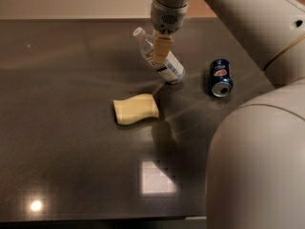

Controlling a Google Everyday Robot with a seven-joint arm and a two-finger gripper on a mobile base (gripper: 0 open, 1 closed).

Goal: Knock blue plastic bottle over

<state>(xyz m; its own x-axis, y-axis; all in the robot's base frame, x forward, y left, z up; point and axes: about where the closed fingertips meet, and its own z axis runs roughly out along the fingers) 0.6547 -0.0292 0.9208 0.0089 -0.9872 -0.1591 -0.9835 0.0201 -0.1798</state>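
While the blue plastic bottle [169, 69] tilts, the gripper [162, 49] touches it — mid-body.

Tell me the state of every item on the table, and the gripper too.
Blue plastic bottle: capped, tipped far over, cap toward back left.
Pepsi can: on its side, top facing the camera.
Yellow block: lying flat.
Gripper: low, at the bottle's middle.
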